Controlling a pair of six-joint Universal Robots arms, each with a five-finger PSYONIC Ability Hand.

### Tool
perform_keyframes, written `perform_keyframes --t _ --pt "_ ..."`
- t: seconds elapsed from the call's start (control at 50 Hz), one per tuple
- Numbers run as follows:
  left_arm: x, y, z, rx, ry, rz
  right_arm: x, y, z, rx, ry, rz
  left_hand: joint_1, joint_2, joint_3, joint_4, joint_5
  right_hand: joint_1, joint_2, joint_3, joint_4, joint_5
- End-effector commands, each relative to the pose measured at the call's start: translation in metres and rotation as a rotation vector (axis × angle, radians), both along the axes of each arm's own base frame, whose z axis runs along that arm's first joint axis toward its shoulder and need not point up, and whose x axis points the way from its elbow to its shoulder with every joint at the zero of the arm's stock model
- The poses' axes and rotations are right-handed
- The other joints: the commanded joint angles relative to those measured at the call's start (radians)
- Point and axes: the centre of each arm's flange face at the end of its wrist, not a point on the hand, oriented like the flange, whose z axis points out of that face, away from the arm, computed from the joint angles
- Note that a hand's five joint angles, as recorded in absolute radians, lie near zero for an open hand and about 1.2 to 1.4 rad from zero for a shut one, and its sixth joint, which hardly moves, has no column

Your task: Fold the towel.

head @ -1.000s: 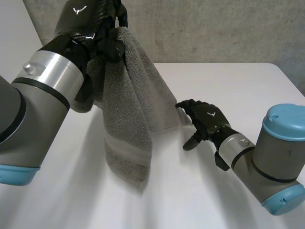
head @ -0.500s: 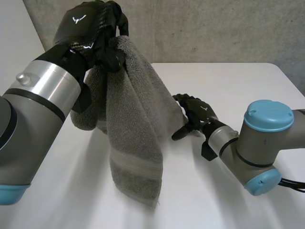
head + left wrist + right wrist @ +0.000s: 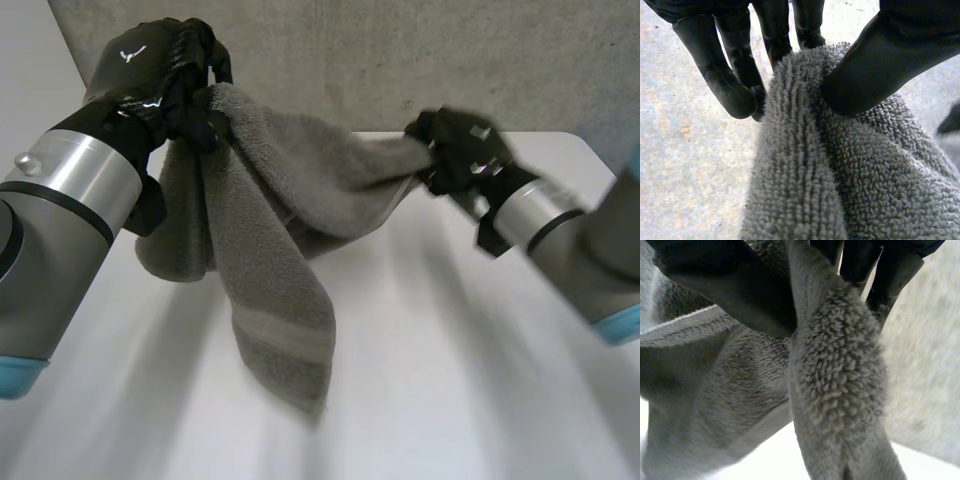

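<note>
Up off the table has gone the right hand [image 3: 458, 148] since a moment ago, when it sat low by the cloth; now it is high on the right side, and it pinches one end of the thick grey fluffy towel [image 3: 285, 200] between its thumb and its fingers; in the right wrist view the cloth is bunched into a fat roll just under that pinch; the left hand [image 3: 160, 75] is high on the other side, a bit lower than before, and it grips the other end, with its thumb pressing a fold of the cloth against its fingers, as the left wrist view shows; the towel is stretched between the two hands and sags in the middle; a long flap hangs down from the left hand, with a flat woven band near its low end; a shorter bunch hangs beside the left arm; below it all is the white table [image 3: 470, 390]; I cannot tell if the flap's tip touches it; behind the table stands a rough grey wall [image 3: 380, 50].
</note>
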Motion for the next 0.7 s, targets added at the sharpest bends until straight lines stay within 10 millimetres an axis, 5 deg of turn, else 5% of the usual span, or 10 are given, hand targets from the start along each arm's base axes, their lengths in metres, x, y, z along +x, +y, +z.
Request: perform_keyframes --t 0.02,0.2,0.36,0.52,0.7 --pt "-0.003 -0.009 -0.021 0.050 -0.036 -0.058 -0.018 0.032 0.069 -0.160 0.123 0.027 -0.145 -0.253 -0.210 -0.183 -0.396 0.058 0.103 0.079 0.056 0.063" --pt "-0.007 -0.012 -0.061 0.162 -0.099 -0.082 -0.020 0.049 0.064 -0.140 0.299 0.057 -0.145 -0.253 -0.210 -0.183 -0.396 0.058 0.103 0.079 0.056 0.063" --pt "-0.011 -0.026 -0.099 0.250 -0.145 -0.074 -0.016 0.043 0.032 -0.102 0.459 0.084 -0.145 -0.253 -0.210 -0.183 -0.396 0.058 0.103 0.079 0.056 0.063" --pt "-0.030 -0.090 -0.127 0.148 -0.314 -0.035 -0.010 0.018 -0.015 0.017 0.499 0.105 -0.145 -0.253 -0.210 -0.183 -0.396 0.058 0.103 0.079 0.056 0.063" --pt "-0.058 -0.139 -0.135 0.058 -0.326 -0.024 -0.010 0.004 -0.038 0.051 0.526 0.056 -0.145 -0.253 -0.210 -0.183 -0.396 0.058 0.103 0.079 0.056 0.063"
